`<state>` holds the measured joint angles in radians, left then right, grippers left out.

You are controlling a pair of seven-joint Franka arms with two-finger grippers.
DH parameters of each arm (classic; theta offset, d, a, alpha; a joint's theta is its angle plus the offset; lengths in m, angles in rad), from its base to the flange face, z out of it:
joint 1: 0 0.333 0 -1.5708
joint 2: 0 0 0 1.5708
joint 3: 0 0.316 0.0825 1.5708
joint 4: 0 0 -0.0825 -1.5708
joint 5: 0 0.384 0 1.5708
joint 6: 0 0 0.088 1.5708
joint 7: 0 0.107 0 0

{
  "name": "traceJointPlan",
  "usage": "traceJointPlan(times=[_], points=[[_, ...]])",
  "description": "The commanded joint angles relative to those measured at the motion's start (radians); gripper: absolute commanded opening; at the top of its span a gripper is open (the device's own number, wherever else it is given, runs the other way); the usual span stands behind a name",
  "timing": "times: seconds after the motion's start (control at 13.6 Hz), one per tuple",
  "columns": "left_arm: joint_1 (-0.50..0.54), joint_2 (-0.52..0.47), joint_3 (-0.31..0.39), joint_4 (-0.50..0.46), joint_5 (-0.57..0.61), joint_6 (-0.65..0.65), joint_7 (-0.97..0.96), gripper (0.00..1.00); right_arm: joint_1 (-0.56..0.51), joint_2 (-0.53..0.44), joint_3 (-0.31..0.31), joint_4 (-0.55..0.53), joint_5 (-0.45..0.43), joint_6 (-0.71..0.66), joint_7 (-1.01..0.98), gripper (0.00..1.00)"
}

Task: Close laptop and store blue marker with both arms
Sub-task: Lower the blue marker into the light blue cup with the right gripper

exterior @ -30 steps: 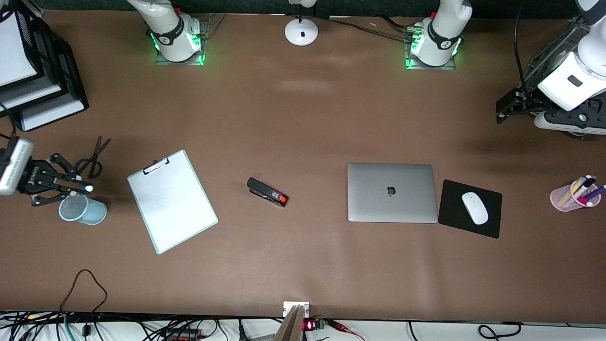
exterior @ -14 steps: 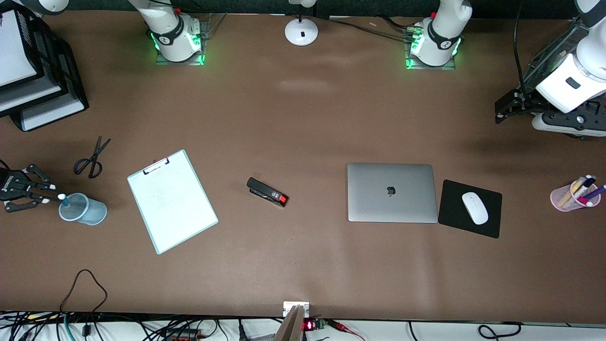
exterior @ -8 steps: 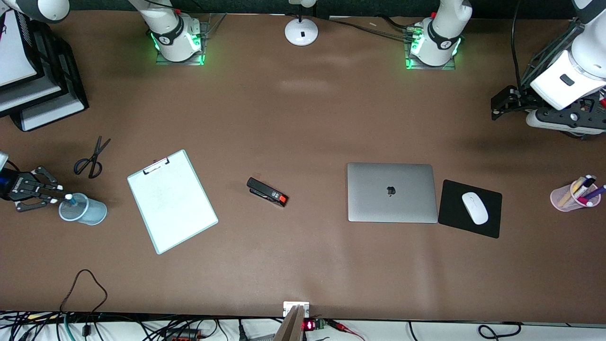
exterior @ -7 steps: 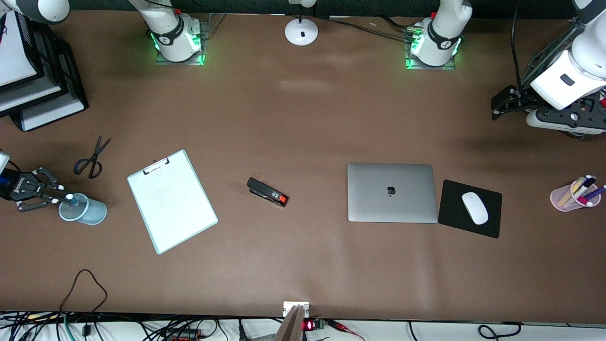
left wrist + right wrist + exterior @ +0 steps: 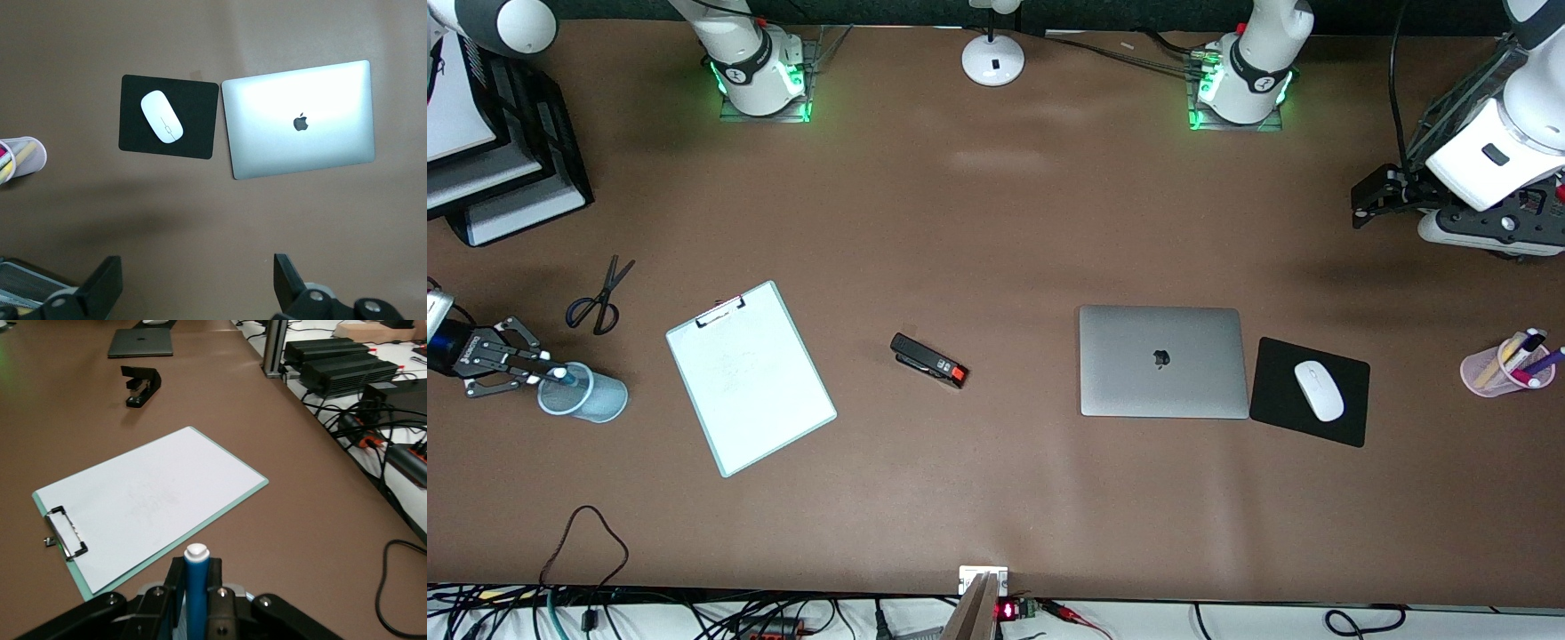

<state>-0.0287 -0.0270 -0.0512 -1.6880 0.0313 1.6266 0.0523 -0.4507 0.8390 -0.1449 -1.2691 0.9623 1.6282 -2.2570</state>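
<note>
Your right gripper (image 5: 541, 374) pinches the slim blue marker (image 5: 197, 580) over the mesh cup (image 5: 583, 394); your left gripper (image 5: 193, 293) waits spread off to one side of the flat, closed metal laptop (image 5: 1162, 361).

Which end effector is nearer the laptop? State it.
Left. The left end effector is up toward the left arm's end, open; the laptop lies closed. The right end effector holds the blue marker over the blue cup.

Silver-grey laptop (image 5: 1163, 361) with dark logo, bright-blue marker (image 5: 197, 587) with white tip, black mouse pad (image 5: 1310, 391), brown table (image 5: 996, 222)
</note>
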Motion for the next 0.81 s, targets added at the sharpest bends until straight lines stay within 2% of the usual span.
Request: traceJointPlan(times=[0.0, 0.74], points=[[0.001, 0.036, -0.001, 0.057, 0.012, -0.020, 0.011, 1.00, -0.016, 0.029, 0.014, 0.034, 0.029, 0.016, -0.012, 0.01], [0.001, 0.042, -0.001, 0.065, 0.016, -0.020, 0.009, 1.00, -0.017, 0.066, 0.014, 0.033, 0.029, 0.039, -0.012, 0.01]])
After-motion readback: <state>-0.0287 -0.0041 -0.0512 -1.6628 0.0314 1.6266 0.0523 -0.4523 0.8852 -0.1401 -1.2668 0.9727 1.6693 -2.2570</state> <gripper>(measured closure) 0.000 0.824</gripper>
